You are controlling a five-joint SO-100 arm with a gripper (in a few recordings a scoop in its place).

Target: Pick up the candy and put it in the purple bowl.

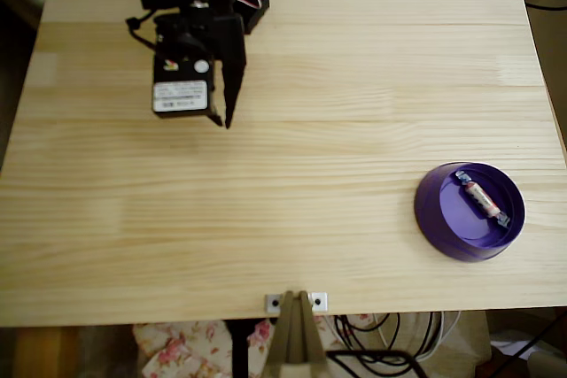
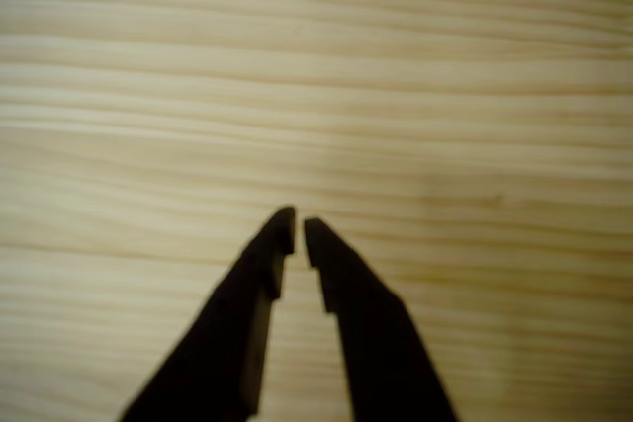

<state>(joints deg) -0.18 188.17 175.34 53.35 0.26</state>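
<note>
The candy (image 1: 482,198) already lies inside the purple bowl (image 1: 431,216) at the desk's (image 1: 337,112) right side in the overhead view. The tool (image 2: 299,229), fingertips nearly pressed together and empty, hangs well apart; the task looks finished, leaving no further move.

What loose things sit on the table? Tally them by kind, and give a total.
Candy: 1, lying inside the bowl
Purple bowl: 1, near the table's right edge in the overhead view
Total: 2
</note>
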